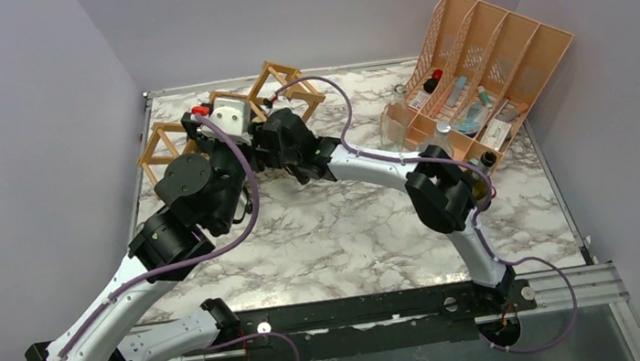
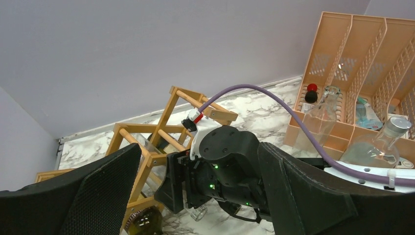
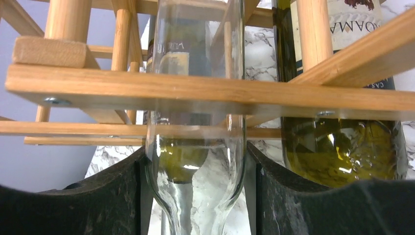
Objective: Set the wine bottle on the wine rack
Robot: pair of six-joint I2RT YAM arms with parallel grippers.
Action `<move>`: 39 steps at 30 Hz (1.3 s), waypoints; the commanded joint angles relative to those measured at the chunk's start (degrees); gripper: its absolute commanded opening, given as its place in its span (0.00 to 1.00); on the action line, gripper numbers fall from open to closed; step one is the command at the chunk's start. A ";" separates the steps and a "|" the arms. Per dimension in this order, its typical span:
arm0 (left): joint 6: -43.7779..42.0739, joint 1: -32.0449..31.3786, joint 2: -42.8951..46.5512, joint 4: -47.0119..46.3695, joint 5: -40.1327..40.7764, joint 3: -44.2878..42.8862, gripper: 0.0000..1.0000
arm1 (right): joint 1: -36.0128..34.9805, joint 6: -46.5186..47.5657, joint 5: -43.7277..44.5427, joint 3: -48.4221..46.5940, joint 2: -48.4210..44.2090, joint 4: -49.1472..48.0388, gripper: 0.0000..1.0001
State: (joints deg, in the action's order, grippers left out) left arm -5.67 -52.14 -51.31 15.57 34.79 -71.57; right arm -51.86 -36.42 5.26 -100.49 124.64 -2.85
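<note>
A marble table is seen from above, with two robot arms reaching toward its far left corner. There stands the wine rack, a light wooden lattice of thin sticks.

The right gripper holds a clear glass wine bottle, one dark finger pressed against each side of it. Most of the bottle already lies inside a cell of the rack, passing under a wooden slat. In the next cell to the right lies a green bottle with a pale label, and another dark bottle shows behind the clear one.

The left gripper hovers high above the right one. Its fingers are spread wide and hold nothing.

At the far right of the table sits a peach slotted organizer, with clear bottles in front of it.
</note>
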 commanded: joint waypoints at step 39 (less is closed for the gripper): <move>-2.56 0.11 0.01 -1.08 -1.94 -14.65 0.94 | -3.35 13.88 -13.43 16.62 -18.59 -15.08 0.79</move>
State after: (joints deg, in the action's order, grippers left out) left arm -8.03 -52.14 -52.14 15.55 34.30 -83.57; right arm -52.29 -28.05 -0.25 -84.84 107.42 -12.88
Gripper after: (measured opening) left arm 0.943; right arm 0.815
